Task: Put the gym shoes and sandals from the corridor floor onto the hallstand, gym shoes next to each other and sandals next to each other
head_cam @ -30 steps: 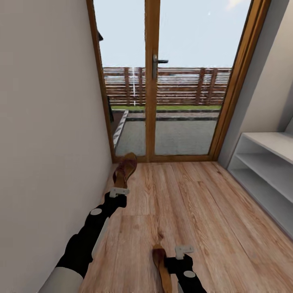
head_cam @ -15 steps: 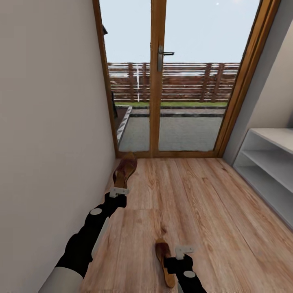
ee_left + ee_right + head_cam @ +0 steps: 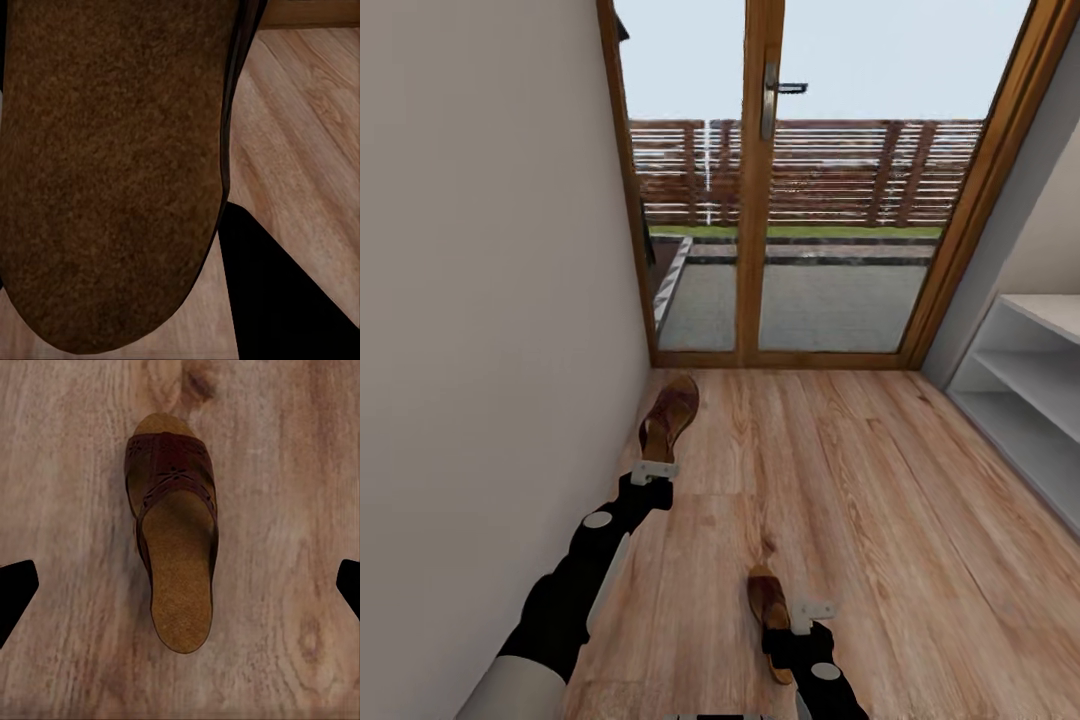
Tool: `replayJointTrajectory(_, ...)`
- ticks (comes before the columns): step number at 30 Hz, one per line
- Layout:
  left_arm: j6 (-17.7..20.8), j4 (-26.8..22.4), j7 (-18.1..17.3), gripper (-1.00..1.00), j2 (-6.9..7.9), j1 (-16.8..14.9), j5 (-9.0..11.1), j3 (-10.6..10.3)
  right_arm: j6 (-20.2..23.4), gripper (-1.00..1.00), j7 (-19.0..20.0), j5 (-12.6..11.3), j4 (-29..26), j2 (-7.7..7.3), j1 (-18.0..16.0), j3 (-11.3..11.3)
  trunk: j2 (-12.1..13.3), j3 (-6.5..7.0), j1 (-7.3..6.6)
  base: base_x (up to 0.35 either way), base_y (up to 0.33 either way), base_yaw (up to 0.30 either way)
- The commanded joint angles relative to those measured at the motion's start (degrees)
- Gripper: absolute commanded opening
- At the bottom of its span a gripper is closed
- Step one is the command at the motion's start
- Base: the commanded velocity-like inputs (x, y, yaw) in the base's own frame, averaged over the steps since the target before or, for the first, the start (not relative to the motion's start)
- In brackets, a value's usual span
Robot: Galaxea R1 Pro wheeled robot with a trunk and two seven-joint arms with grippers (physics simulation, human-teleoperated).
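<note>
One dark brown sandal point(image 3: 668, 412) sticks out ahead of my left gripper point(image 3: 653, 470), which is shut on it and holds it above the corridor floor point(image 3: 860, 470) near the left wall. In the left wrist view its tan footbed point(image 3: 112, 172) is very close, beside a black finger point(image 3: 285, 292). The second sandal point(image 3: 769, 604) lies flat on the wood planks just left of my right gripper point(image 3: 813, 612). In the right wrist view this sandal point(image 3: 174, 547) lies between the spread black fingertips point(image 3: 15, 592), so that gripper is open above it. The gym shoes are out of view.
A bare wall point(image 3: 480, 300) runs close along my left arm. A wood-framed glass door point(image 3: 760, 200) closes the corridor ahead. A white open shelf unit point(image 3: 1030, 400) stands along the right side.
The camera has moved: door, floor and the lying sandal have shifted up in the picture. Both arms keep their place in view, and the held sandal stays with the left gripper.
</note>
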Motion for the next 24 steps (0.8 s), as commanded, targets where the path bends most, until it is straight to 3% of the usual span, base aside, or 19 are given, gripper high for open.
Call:
replayJointTrajectory(1, 0.34, -0.22, -0.38, -1.00, -0.11, -0.04, -0.39, 0.05, 0.50, 1.00, -0.27, 0.43, -0.39, 0.00, -0.01, 0.13, -0.04, -0.37, 0.01, 0.000, 0.000, 0.074)
replayJointTrajectory(8, 0.33, 0.16, -1.63, -1.00, -0.41, -0.06, -0.28, -0.07, 0.53, 1.00, -0.27, 0.40, -1.41, 0.00, -0.01, 0.02, -0.13, -2.53, 0.19, 0.000, 0.000, 0.049)
replayJointTrajectory(10, 0.40, 0.40, -6.43, -1.00, -1.02, -0.06, -0.17, -1.91, 0.52, 1.00, -0.27, 0.38, -1.36, 0.00, 0.01, -0.06, -0.16, -3.16, 0.24, 0.000, 0.000, 0.004)
replayJointTrajectory(12, 0.44, 0.47, -9.96, -1.00, -1.33, -0.06, 0.12, -5.87, 0.52, 1.00, -0.27, 0.40, -1.35, 0.00, 0.00, -0.07, -0.19, -3.78, 0.29, 0.000, 0.000, 0.001)
replayJointTrajectory(19, 0.64, 0.56, -11.41, -1.00, -1.40, -0.06, 3.45, -9.05, 0.51, 1.00, -0.27, 0.41, -1.34, 0.00, -0.01, -0.08, -0.28, -5.97, 0.47, 0.000, 0.000, 0.000)
replayJointTrajectory(24, 2.82, 0.58, -11.56, -1.00, -1.35, -0.38, 4.02, -10.80, 0.51, 1.00, -0.27, 0.40, -1.40, 0.00, -0.01, -0.07, -0.35, -7.34, 0.60, 0.000, 0.000, 0.000)
